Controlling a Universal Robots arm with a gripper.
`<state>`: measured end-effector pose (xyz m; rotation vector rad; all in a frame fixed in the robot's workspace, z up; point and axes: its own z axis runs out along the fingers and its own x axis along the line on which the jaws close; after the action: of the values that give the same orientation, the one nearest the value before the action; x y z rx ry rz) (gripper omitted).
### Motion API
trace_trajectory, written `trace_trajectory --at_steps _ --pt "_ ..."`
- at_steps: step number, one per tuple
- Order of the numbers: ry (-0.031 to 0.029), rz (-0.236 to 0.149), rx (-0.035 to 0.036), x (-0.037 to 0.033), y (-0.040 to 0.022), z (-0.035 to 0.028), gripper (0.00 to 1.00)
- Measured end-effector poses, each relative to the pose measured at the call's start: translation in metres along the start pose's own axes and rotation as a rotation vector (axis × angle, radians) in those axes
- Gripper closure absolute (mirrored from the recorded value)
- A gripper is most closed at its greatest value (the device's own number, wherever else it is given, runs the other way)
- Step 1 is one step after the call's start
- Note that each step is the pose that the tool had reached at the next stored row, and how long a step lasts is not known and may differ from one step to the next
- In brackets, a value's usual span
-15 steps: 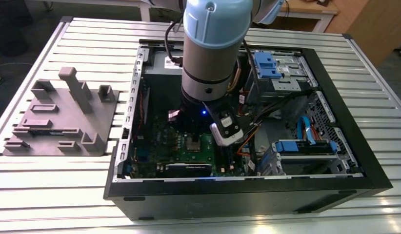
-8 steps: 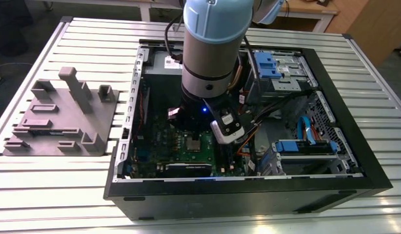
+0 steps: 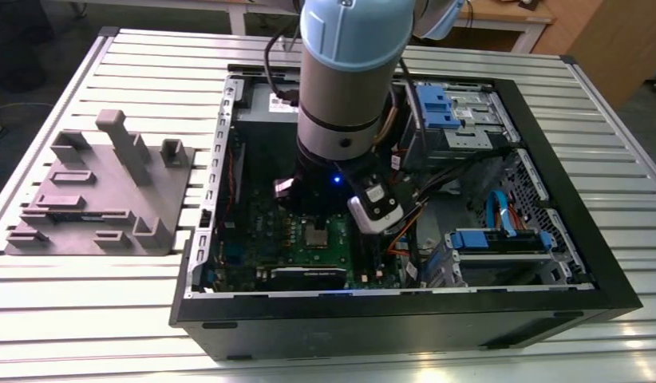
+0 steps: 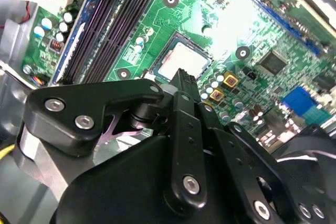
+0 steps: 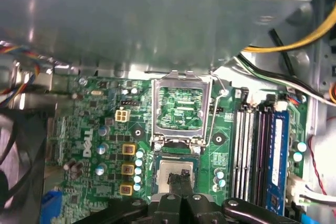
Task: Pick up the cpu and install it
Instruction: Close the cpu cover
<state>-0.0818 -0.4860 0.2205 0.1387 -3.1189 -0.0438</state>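
The cpu (image 5: 167, 169) lies flat on the board (image 5: 100, 129), beside the open frame (image 5: 156, 111). I judge I'm at seating it. My gripper (image 5: 180, 176) is pinched closed and empty, tips at the chip's top. Frame not yet clamped.

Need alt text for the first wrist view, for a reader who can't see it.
The gripper, fingers together, is poised over the cpu, a silver square lying in its socket on a green motherboard. Beside it the metal socket frame stands flipped open; dark memory slots run alongside.
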Motion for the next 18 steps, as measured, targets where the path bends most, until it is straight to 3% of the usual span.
trace_trajectory --at_steps 3,4,6,7,8,11,14,18 --pt "0.0017 -0.065 -0.0008 -0.0004 -0.0001 0.0002 0.90" --pt "0.0010 -0.071 -0.0071 -0.0010 -0.0001 0.0003 0.90" --pt "-0.0020 -0.078 -0.0316 -0.0029 -0.0003 0.0003 0.90" --pt "-0.0049 -0.083 -0.0562 -0.0056 -0.0005 0.0004 0.90" --pt "-0.0057 -0.088 -0.0627 -0.0081 -0.0006 0.0013 0.90" --pt "-0.0044 -0.101 -0.0620 -0.0082 -0.0008 0.0016 0.90" --pt "-0.0023 -0.139 -0.0616 -0.0084 -0.0008 0.0019 0.90" --pt "-0.0022 -0.141 -0.0616 -0.0085 -0.0008 0.0020 0.90"
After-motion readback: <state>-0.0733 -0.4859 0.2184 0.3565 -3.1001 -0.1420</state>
